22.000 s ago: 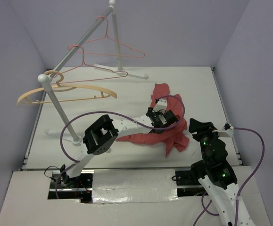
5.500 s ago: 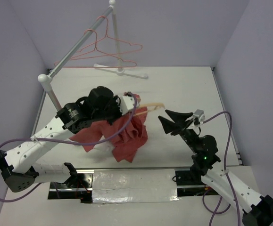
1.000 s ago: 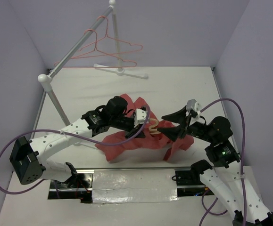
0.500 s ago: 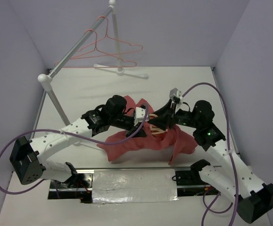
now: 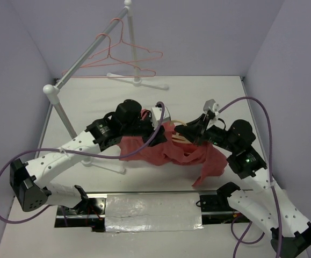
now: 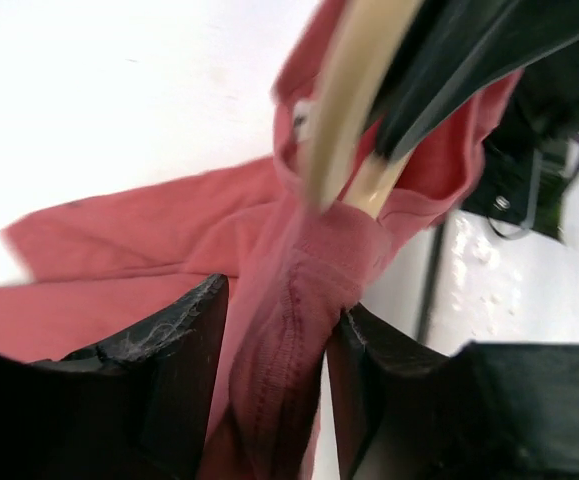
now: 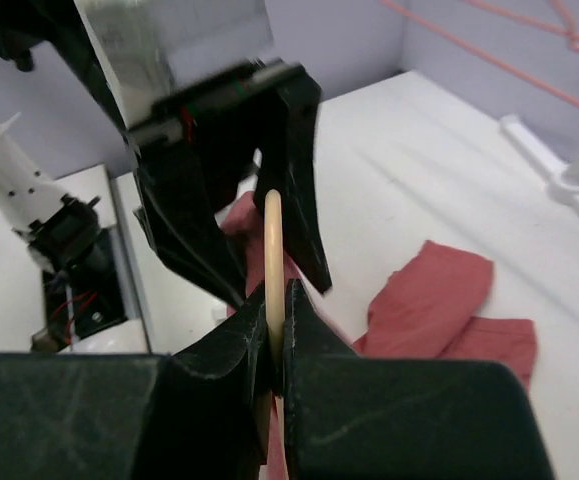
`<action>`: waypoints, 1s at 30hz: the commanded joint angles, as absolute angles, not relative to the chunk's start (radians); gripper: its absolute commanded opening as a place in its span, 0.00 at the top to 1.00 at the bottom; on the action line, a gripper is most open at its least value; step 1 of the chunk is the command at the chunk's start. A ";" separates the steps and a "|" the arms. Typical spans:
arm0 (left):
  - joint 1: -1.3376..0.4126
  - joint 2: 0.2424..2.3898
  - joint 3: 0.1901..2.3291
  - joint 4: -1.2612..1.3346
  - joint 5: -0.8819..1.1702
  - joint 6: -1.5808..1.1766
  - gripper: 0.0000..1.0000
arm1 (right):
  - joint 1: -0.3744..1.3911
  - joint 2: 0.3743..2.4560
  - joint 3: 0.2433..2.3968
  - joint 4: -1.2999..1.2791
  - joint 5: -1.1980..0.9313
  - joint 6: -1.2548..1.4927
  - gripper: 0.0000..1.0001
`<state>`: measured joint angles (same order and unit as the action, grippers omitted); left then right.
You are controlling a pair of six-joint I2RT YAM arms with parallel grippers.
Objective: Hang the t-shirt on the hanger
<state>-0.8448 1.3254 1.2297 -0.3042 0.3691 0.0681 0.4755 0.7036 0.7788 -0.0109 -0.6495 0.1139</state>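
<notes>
Right jaws are pinched tight on the hanger (image 7: 272, 250), holding its pale hook edge-on. Left jaws stand approx. half apart w/ a hemmed fold of the t-shirt (image 6: 284, 300) btwn them, and we can't tell whether they press it or only bracket it. In the top view the two sets of jaws nearly meet above the desk (image 5: 214, 97), left reaching from 9 o'clock, right from 3, w/ the hook loop showing btwn them. The t-shirt hangs bunched below both, its spread running approx. 8 to 4 o'clock. Most of the hanger is buried in it, so we judge its long axis prob. follows that line. In the left wrist view the hanger bar lies at 12 from the left jaws, poking into the cloth just beyond them. The left arm is nearer the cloth, so we reckon it does the pulling.
</notes>
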 commanded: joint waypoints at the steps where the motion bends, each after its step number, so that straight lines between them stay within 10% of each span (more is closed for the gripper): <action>1: -0.828 1.258 1.322 -0.389 0.174 0.034 0.46 | 0.476 0.620 0.822 -0.055 -0.491 0.107 1.00; 22: -0.827 1.249 1.457 -0.448 -0.060 0.029 0.37 | 0.474 0.604 0.908 -0.109 -0.454 0.126 1.00; 30: -0.825 1.218 1.436 -0.345 -0.107 -0.051 0.35 | 0.462 0.834 1.145 -0.199 -0.071 0.098 1.00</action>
